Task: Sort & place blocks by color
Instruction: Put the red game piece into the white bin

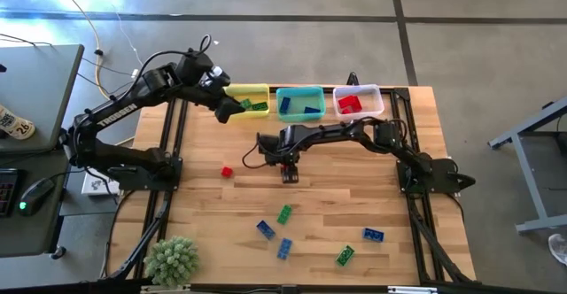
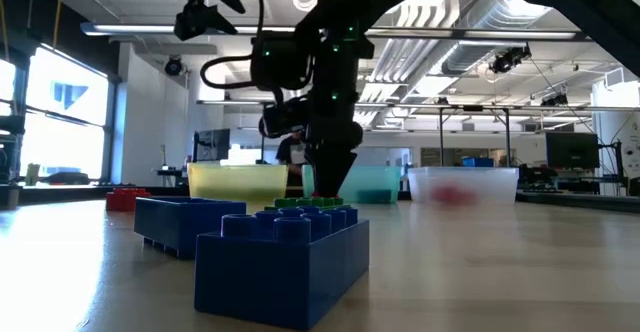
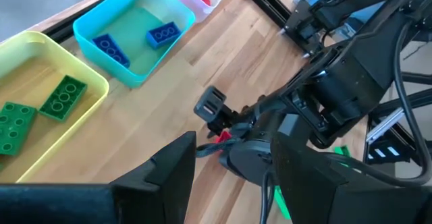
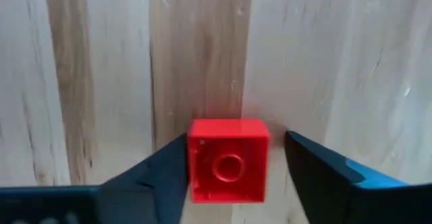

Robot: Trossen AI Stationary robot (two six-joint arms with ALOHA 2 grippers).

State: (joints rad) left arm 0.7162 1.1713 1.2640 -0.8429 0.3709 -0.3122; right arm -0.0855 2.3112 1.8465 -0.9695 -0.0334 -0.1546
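Room: open workshop hall with exposed ceiling ducts, bright windows on one side, desks and monitors beyond the table; grey concrete floor around it.
Surface: light wooden table (image 1: 354, 197) with visible grain, framed by dark rails.
Bins: yellow bin (image 1: 247, 100), teal bin (image 1: 299, 102) and clear bin (image 1: 358, 101) stand side by side along the far edge; green blocks lie in the yellow, blue in the teal, red in the clear.
Loose blocks: one red block (image 1: 227, 172) alone at mid-table on the left side; green block (image 1: 284, 213), blue block (image 1: 265, 229), a second blue block (image 1: 284, 248), a second green block (image 1: 345, 256) and a third blue block (image 1: 373, 235) scattered near the front edge.
Right gripper (image 4: 233, 166): down at mid-table, fingers apart, straddling a small red brick (image 4: 228, 160); one finger touches its side, the other stands just off it; brick rests on the wood.
Left gripper (image 1: 224, 110): raised beside the yellow bin, fingers apart, nothing between them.
Other: green spiky plant (image 1: 172, 260) at the front left corner; desk with a computer mouse (image 1: 36, 194) off to the left.
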